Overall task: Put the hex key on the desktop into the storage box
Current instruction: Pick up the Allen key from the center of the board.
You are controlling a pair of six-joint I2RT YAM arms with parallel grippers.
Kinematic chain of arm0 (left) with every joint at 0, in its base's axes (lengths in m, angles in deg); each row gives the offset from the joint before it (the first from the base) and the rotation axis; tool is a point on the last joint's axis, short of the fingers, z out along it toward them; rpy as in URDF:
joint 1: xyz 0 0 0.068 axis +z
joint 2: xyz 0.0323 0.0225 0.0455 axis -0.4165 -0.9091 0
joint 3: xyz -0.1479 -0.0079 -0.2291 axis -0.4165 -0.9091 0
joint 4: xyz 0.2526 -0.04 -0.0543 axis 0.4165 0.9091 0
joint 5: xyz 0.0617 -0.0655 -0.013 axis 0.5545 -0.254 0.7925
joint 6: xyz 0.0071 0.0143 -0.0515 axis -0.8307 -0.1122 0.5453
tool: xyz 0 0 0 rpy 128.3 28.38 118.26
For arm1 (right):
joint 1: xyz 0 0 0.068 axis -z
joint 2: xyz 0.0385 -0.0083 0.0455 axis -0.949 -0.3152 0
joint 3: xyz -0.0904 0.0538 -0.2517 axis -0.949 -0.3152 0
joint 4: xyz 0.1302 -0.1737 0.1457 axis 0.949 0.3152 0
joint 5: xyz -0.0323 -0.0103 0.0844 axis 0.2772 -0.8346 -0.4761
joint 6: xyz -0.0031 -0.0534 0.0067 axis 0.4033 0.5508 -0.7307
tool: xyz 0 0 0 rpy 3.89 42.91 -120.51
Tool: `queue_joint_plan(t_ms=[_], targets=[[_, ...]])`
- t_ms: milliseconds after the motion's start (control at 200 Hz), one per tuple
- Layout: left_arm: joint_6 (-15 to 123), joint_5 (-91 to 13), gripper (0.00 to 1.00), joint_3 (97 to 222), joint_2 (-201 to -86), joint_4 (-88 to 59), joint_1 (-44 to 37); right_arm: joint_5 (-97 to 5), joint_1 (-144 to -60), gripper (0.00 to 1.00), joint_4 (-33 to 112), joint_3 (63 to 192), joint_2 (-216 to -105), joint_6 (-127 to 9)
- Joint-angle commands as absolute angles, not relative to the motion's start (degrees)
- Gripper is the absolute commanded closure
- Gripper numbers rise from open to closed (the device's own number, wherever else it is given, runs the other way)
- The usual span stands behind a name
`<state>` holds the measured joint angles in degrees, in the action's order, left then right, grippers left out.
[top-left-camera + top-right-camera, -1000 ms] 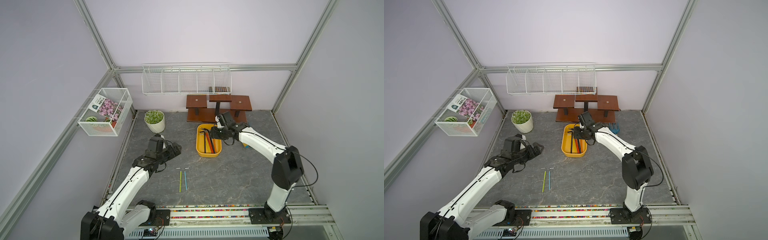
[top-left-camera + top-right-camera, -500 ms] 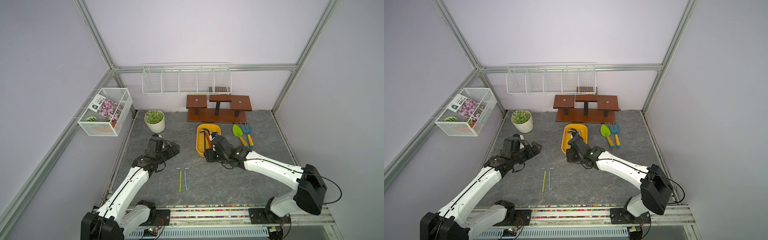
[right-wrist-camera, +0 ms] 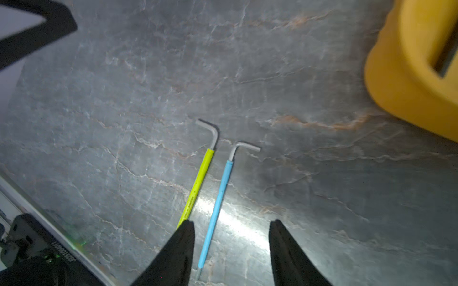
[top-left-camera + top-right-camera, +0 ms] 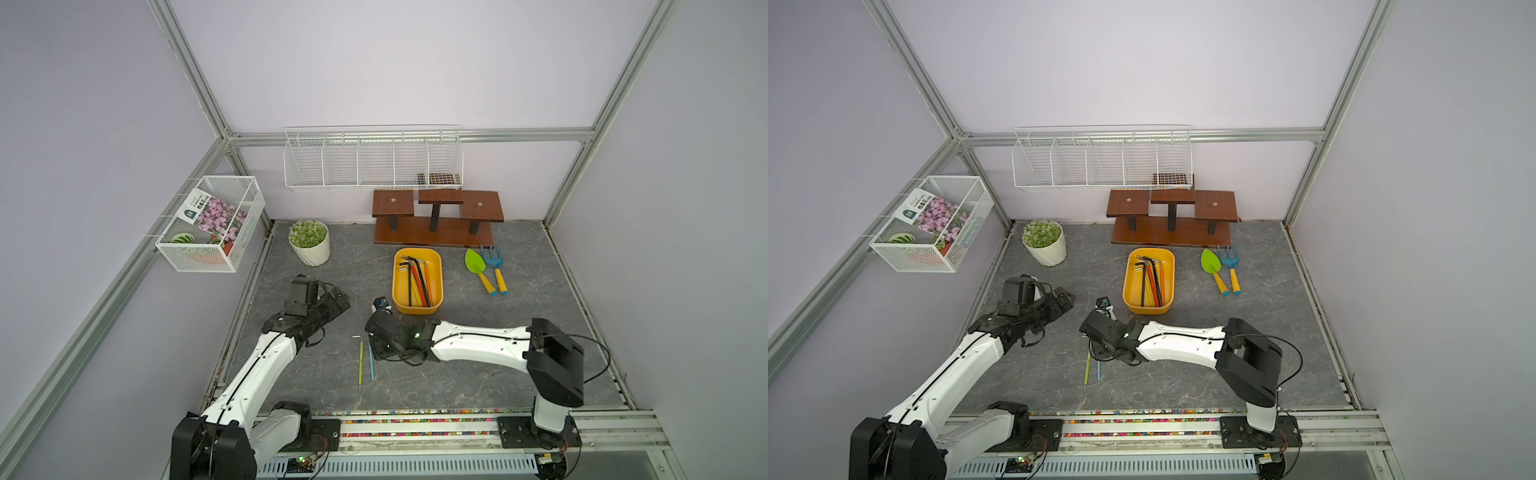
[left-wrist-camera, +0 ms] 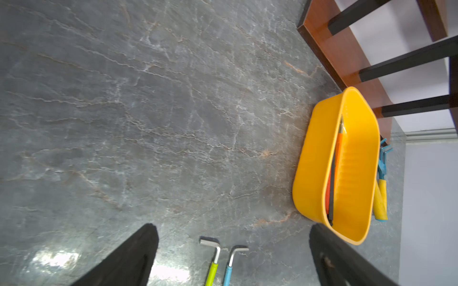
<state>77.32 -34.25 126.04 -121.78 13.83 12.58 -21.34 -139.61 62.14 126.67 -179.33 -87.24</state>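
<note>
I see a potted plant (image 4: 311,249) near a wooden stand (image 4: 432,237), plus a green trowel (image 4: 474,262) beside a blue rake (image 4: 493,256).

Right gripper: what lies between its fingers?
The blue hex key lies between the open fingers, on the desktop; the right wrist view shows it.

i see a lime hex key (image 3: 198,188), a sky-blue hex key (image 3: 218,198), a yellow storage box (image 3: 396,81) and a dark grey, pale-veined desktop (image 3: 297,74).
</note>
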Motion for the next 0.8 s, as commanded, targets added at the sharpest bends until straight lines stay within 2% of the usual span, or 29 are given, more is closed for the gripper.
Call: queue_joint_plan(t_ms=[0,225,635,795], targets=[[76.4,-34.9,0.00,124.2,-120.3,13.0,13.8,-19.7,-140.5,0.49,66.8,129.9,-182.5,-88.9],[76.7,-36.8,0.00,121.7,-119.8,11.7,16.1,-19.9,-141.1,0.54,72.4,135.4,-188.9,-88.6],[76.7,-37.2,0.00,121.5,-119.2,11.7,16.7,-21.5,-141.3,0.57,72.2,138.3,-196.5,-90.8],[76.6,-37.7,0.00,121.7,-119.5,11.8,16.8,-20.5,-141.2,0.69,74.7,139.4,-198.9,-91.9]])
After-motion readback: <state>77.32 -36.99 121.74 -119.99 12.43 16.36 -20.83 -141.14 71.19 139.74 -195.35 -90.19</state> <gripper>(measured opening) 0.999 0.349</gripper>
